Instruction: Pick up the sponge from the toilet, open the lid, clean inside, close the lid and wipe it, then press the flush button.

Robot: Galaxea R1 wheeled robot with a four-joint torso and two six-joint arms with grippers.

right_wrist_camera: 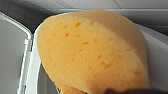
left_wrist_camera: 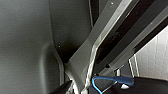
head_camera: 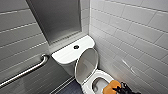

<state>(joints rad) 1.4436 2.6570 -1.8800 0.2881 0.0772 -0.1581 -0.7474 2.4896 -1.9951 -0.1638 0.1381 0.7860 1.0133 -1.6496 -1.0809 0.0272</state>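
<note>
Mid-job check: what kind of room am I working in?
A toilet cubicle, likely accessible: a glossy white ceramic toilet with its oval lid raised, a steel grab bar on the grey-tiled wall, white tiles opposite.

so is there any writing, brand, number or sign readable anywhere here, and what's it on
None: no text can be read in any view.
The toilet, lid, flush button and sponge look plain, with no label or brand mark to make out.
The wall tiles and grab bar carry no sign or number either.
</note>
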